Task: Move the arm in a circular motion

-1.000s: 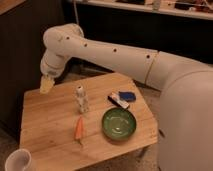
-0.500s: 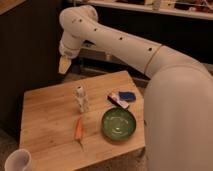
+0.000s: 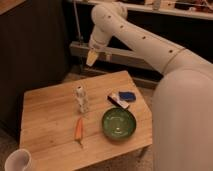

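The large glossy white arm [image 3: 150,45] of thick rounded segments with small dark holes reaches from the right side up and over to the upper middle of the camera view. Its gripper [image 3: 92,58], a pale yellowish tip, hangs in the air above and beyond the far edge of the wooden table [image 3: 45,115]. It touches nothing and holds nothing that I can see.
On the table stand a small white bottle [image 3: 81,99], an orange carrot [image 3: 78,129], a green bowl [image 3: 119,123] and a blue and white packet [image 3: 121,98]. A white cup [image 3: 17,161] is at the bottom left corner. Dark cabinets stand behind.
The arm has swung to the right: the tip moved from high over the table's far left corner to high above the far edge's middle.
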{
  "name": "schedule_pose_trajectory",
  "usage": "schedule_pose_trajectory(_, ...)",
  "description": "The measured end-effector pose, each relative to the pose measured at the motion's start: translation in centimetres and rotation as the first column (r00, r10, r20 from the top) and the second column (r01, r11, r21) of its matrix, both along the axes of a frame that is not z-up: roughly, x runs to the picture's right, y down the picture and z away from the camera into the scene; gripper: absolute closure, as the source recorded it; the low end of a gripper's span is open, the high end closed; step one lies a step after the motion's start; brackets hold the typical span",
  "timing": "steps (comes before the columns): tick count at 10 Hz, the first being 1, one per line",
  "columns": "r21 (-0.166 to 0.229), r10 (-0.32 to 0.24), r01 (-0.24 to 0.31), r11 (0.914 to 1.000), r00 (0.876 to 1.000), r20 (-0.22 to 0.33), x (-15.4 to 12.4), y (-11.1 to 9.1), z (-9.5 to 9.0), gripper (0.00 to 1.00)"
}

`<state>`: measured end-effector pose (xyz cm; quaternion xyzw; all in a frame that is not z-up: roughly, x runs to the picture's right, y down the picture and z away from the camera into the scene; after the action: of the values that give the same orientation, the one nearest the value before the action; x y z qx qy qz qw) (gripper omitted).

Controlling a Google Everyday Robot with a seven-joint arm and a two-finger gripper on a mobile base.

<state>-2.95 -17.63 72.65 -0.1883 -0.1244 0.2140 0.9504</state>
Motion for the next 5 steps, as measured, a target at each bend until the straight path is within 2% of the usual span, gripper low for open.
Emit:
schedule_pose_trajectory(2,0.005,0.072,-0.071,0.9974,0.996,-0.048,5.3,0.7,0.2,0.35)
schedule_pose_trajectory(5,0.013,0.146,-0.146,0.9892,0.980,-0.134,13.3,3.2,-0.1,0.35)
